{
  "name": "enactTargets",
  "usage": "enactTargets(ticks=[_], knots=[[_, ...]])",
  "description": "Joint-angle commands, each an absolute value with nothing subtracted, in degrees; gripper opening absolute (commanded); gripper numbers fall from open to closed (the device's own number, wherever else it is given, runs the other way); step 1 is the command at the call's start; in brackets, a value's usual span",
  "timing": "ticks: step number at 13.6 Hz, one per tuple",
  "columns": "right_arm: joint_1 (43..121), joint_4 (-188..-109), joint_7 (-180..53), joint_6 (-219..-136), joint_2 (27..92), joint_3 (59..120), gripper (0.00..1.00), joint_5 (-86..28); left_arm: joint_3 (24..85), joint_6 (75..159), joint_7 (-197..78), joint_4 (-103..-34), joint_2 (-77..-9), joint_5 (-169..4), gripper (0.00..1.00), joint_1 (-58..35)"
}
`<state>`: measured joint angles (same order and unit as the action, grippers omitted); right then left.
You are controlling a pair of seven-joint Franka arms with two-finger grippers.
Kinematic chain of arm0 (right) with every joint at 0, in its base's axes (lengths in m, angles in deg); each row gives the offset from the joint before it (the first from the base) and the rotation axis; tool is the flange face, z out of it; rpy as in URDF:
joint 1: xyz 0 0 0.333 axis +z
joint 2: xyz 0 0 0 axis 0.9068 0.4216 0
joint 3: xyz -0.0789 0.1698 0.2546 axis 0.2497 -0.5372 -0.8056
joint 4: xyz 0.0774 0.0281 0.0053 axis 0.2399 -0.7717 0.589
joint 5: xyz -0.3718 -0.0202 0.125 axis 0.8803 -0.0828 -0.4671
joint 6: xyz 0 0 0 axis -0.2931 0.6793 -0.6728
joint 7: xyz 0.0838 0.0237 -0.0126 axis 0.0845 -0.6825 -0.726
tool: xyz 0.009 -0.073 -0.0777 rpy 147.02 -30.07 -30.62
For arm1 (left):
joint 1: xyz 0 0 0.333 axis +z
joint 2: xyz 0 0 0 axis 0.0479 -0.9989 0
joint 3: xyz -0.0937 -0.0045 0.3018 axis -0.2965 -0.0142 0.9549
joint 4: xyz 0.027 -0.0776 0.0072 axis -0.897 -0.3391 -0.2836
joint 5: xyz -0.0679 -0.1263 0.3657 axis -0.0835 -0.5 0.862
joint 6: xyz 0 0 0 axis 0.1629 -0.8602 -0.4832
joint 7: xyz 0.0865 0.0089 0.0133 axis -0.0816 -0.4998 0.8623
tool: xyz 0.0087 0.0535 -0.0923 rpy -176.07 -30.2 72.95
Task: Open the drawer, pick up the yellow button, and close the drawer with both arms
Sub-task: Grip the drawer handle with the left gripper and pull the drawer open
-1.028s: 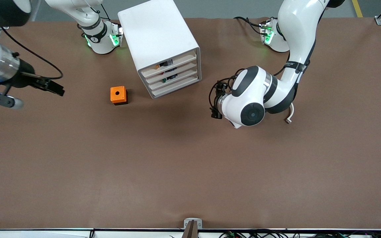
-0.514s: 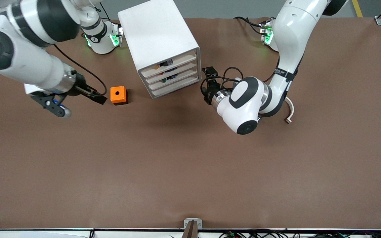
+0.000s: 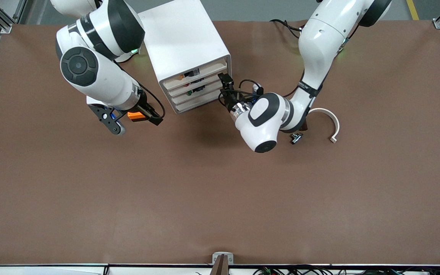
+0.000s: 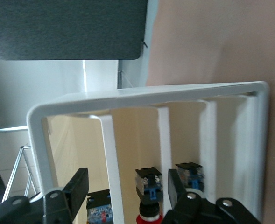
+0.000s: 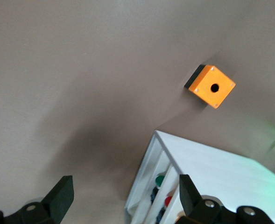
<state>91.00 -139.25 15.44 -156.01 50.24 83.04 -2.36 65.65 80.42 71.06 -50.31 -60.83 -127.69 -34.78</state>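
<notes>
1. A wide brown table [image 3: 220, 198] holds a big white cabinet [image 3: 181, 38] with four thin trays.
2. The left gripper [image 3: 225, 86] is right at the cabinet's front. Its fingers [image 4: 81, 186] stand apart around a front edge, not yet pinching.
3. The top drawer [image 3: 201, 72] looks shut. The button [image 3: 182, 76] lies inside it, deeper in than those fingers.
4. The right gripper [image 3: 134, 118] hangs over the orange cube [image 5: 212, 86], fingers [image 5: 60, 196] wide apart, holding nothing.
5. This looks like the opening step. Next, the left fingers likely need to pinch the drawer front and pull straight out.
</notes>
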Motion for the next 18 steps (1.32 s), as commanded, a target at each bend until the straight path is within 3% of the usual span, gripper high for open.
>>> enactTargets(ticks=[1, 2, 5, 9, 10, 18], knots=[[92.39, -138.84, 19.82, -157.41, 50.74, 83.64, 1.00, -4.78, 66.03, 79.39, 73.52, -49.36, -62.18, -130.10, 0.76, -36.75], [92.66, -138.84, 21.14, -158.28, 50.92, 83.55, 1.00, -5.49, 66.03, 79.47, 74.66, -49.27, -62.96, -130.19, 0.76, -37.54], [93.89, -138.66, 24.40, -160.74, 51.36, 83.64, 1.00, -7.16, 66.03, 79.47, 75.20, -49.27, -62.97, -130.62, 0.59, -38.51], [94.60, -138.58, 25.81, -162.07, 51.45, 83.64, 1.00, -7.17, 66.03, 79.47, 75.37, -49.09, -62.97, -131.42, 0.06, -38.52], [94.68, -138.49, 26.25, -162.16, 51.45, 83.64, 0.99, -7.17, 66.12, 79.39, 75.37, -49.09, -62.80, -131.33, 0.00, -37.73], [96.62, -138.49, 30.56, -165.84, 51.45, 83.64, 1.00, -7.17, 67.09, 78.42, 71.53, -43.38, -62.62, -128.25, 0.00, -27.46]])
